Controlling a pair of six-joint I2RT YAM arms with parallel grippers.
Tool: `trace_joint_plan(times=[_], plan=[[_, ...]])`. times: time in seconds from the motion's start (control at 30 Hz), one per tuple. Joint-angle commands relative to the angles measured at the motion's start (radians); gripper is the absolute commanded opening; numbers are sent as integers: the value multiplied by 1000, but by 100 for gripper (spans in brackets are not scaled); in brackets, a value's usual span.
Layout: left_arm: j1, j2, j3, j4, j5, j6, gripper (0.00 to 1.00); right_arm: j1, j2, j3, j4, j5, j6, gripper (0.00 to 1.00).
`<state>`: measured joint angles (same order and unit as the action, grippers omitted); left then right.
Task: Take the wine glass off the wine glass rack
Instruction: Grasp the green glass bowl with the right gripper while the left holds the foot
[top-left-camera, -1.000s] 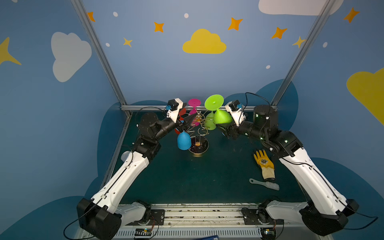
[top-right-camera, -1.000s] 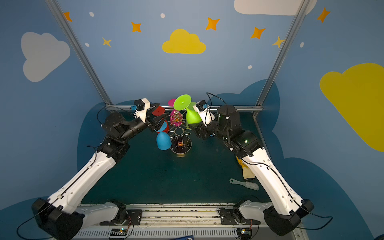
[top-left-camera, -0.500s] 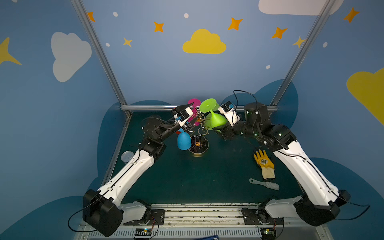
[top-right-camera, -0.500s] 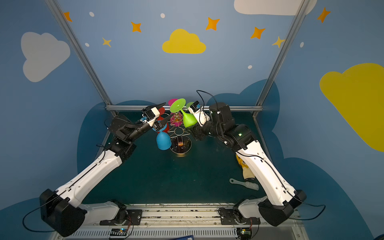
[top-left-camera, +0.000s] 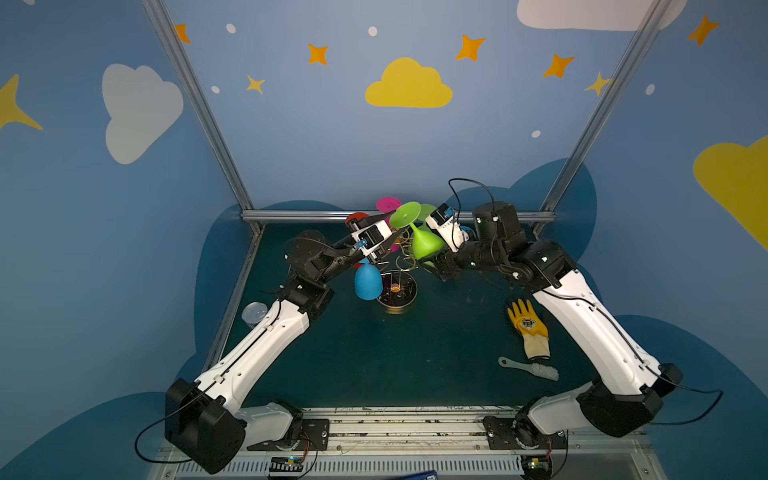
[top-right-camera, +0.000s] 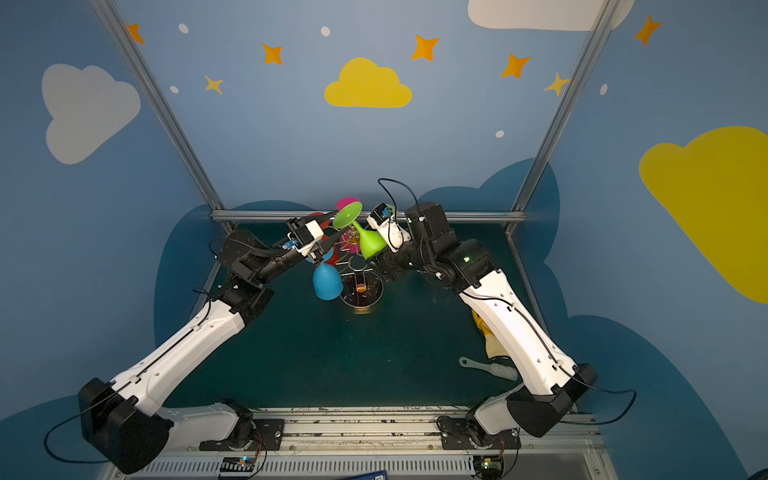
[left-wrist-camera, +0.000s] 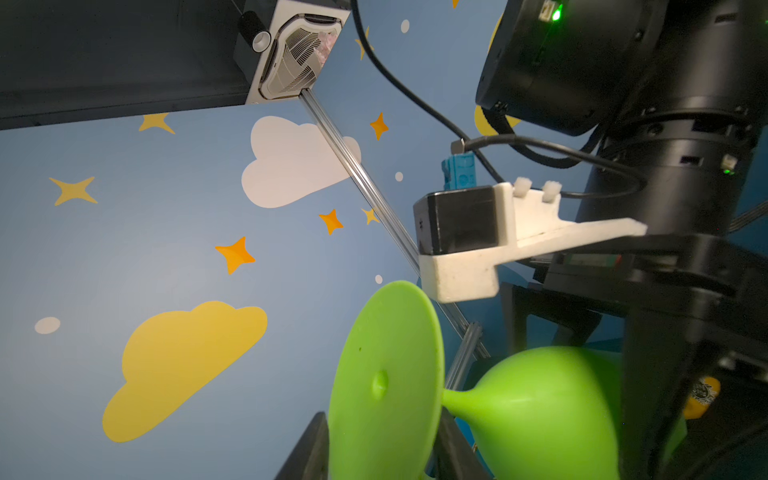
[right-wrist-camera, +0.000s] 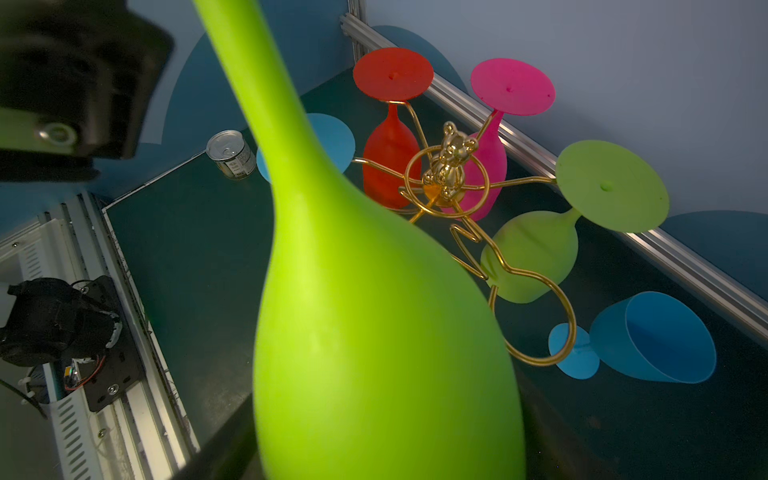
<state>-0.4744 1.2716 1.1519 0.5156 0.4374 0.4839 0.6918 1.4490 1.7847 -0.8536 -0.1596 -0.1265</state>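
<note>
Wine glass (top-left-camera: 424, 245), lime green, tilted: right claw (top-left-camera: 433, 261) grips bowl, left claw (left-wrist-camera: 382, 453) astride foot, grip unclear.

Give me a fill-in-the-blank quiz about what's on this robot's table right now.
The right end effector grips the bowl of a ____ wine glass. Atop the wine glass rack sits a gold ____ figurine. Beside the yellow glove lies a grey ____. The glass lying on its side is ____.
Missing words: green, bear, brush, blue.
</note>
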Motion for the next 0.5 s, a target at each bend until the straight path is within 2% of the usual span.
trace_joint_plan(times=[0.0, 0.07, 0.13, 0.2, 0.27, 0.47], plan=[[-3, -15, 32, -30, 1, 0, 32, 9, 5, 28, -19, -25, 13, 29], [-3, -16, 29, -31, -10, 4, 18, 10, 4, 24, -12, -35, 19, 29], [-3, -20, 24, -27, -23, 2, 8, 10, 2, 21, -6, -37, 24, 31], [-3, -22, 19, -27, -37, -4, 3, 10, 0, 15, 1, -43, 32, 33], [-3, -28, 16, -27, -57, -13, 3, 10, -9, -1, 21, -58, 41, 37], [-3, -35, 5, -55, -193, -84, 3, 0, -88, -96, 151, -80, 87, 76]])
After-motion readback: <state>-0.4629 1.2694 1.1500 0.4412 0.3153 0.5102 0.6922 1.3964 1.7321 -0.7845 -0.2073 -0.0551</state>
